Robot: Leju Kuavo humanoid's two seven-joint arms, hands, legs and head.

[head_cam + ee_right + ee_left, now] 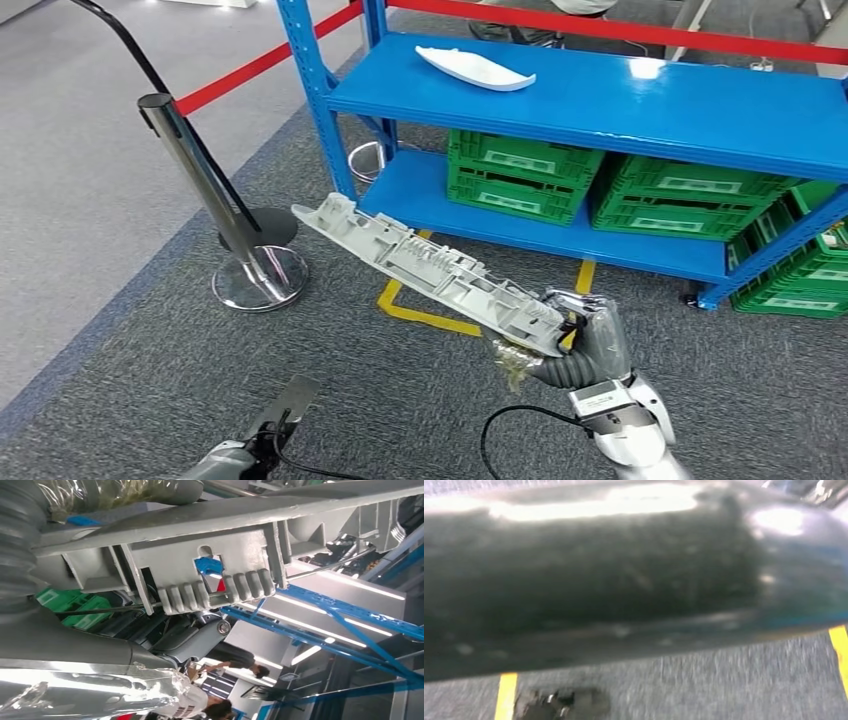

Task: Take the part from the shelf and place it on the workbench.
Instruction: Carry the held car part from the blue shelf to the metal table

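The right hand (590, 345) has its fingers clamped on one end of the long grey ribbed plastic part (425, 265). The part sticks out toward 10 o'clock, above the grey carpet floor (120, 330), in front of the blue metal shelf (600, 100). The left hand (285, 410) is low at 7 o'clock, and it is too unclear to tell how its fingers are.

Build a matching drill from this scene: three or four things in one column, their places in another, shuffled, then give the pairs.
Things
1. grey ribbed part
2. white curved part
3. green crates
4. chrome post base

Places
A. on the carpet
B. on the shelf's upper blue deck
C. held by the right hand
D. on the shelf's lower deck

Pairs: 1-C, 2-B, 3-D, 4-A
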